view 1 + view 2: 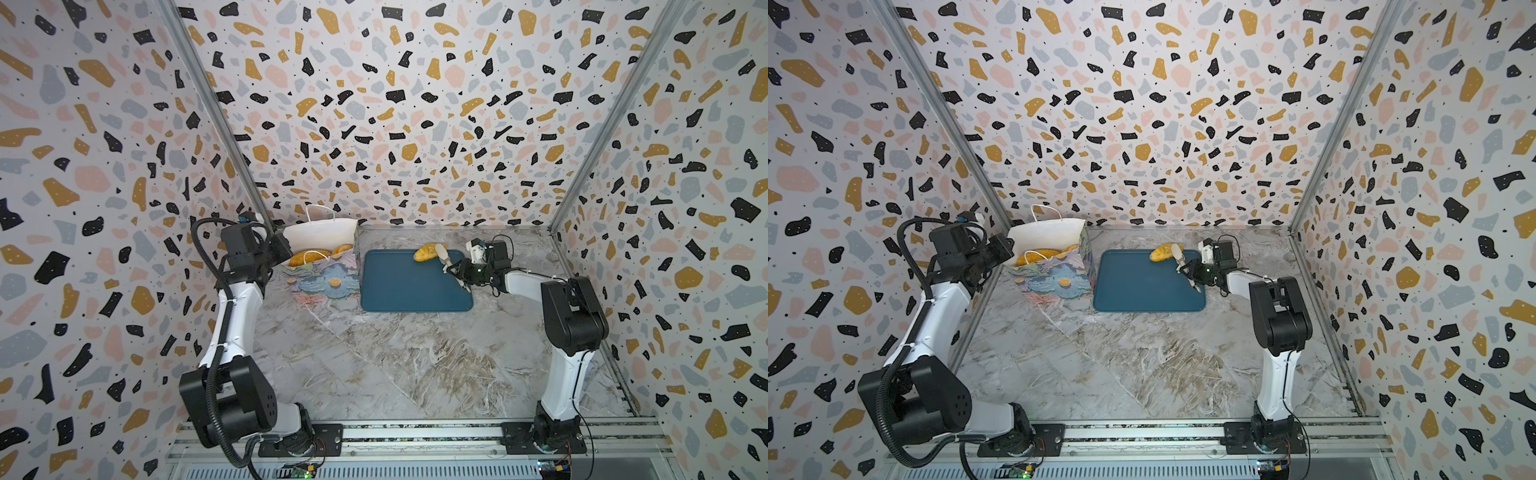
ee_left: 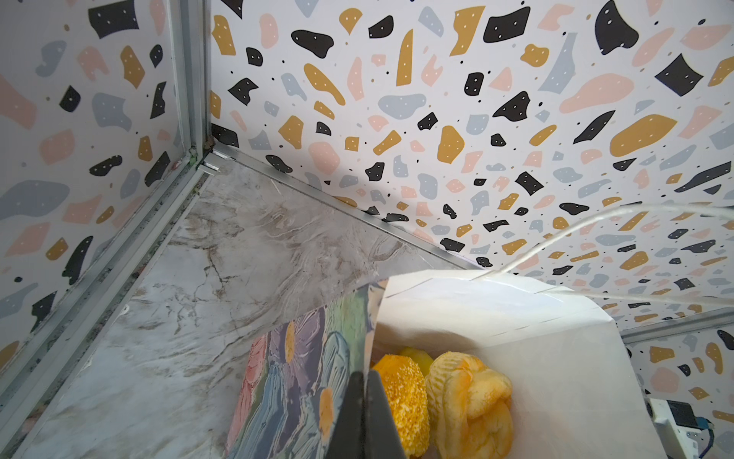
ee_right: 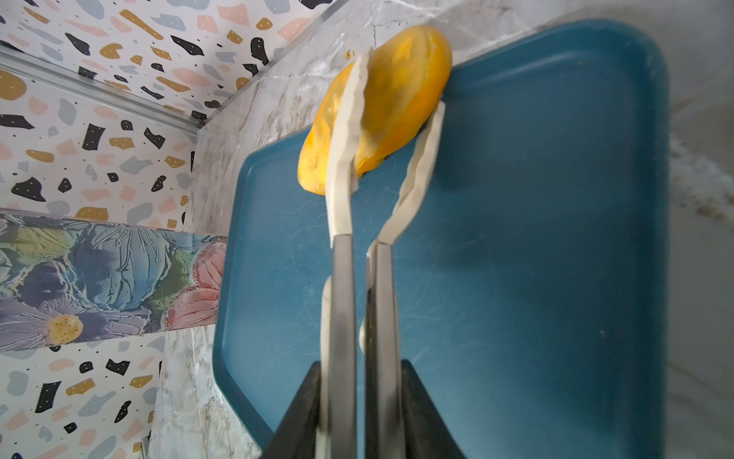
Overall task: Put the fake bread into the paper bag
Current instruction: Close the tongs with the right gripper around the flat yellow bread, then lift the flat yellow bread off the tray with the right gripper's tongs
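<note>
- The right gripper (image 3: 363, 413) is clenched around the steel handles of white-tipped metal tongs (image 3: 342, 278), above the dark blue rectangular plastic tray (image 1: 415, 291).
- The tong tips pinch a glossy golden-brown long toy bread roll (image 3: 397, 99) at the tray's far rim.
- The left gripper (image 2: 365, 421) is clamped on the side wall of the boxy flower-painted paper bag (image 2: 496, 318), which stands just left of the tray on the marble tabletop (image 1: 374, 365).
- A seeded toy loaf (image 2: 405, 397) and a knotted toy roll (image 2: 472, 393) lie inside the bag.
</note>
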You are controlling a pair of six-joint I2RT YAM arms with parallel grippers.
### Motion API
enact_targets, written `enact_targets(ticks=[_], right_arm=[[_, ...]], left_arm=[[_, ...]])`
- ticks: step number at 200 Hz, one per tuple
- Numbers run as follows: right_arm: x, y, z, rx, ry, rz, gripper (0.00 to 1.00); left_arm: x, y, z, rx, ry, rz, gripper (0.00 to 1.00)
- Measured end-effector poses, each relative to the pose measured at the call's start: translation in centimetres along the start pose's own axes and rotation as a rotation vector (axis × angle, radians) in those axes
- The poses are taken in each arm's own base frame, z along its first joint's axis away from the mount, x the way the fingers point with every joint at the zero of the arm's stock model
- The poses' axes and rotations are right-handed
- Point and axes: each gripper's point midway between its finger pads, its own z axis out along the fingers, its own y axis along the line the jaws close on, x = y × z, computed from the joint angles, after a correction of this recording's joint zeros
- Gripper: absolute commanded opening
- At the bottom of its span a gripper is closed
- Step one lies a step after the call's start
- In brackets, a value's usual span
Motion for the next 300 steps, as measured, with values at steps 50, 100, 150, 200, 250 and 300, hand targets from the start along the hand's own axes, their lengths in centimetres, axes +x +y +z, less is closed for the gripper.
enact_targets(ticks=[50,100,150,200,250,300], right_arm=[[0.1,0.0,0.1,-0.004,0.005,0.004,0.19],[0.1,0.0,0.1,-0.005,0.004,0.004,0.13],[0.7,0.3,-0.8,-0.010,-0.006,0.019,0.12],[1.2,1.3,-2.5,-0.022,-0.026,0.025,0.11],[1.5,2.3,-4.1,-0.032,-0.054,0.010,0.11],[3.0,2.7,-5.4,-0.027,-0.053,0.013,0.11]], left_arm=[[0.0,0.0,0.0,0.000,0.000,0.000,0.00],[0.0,0.0,0.0,0.000,0.000,0.000,0.00],[0.0,0.0,0.0,0.000,0.001,0.000,0.00],[0.0,0.0,0.0,0.000,0.001,0.000,0.00],[0.0,0.0,0.0,0.000,0.001,0.000,0.00],[0.0,0.0,0.0,0.000,0.001,0.000,0.00]])
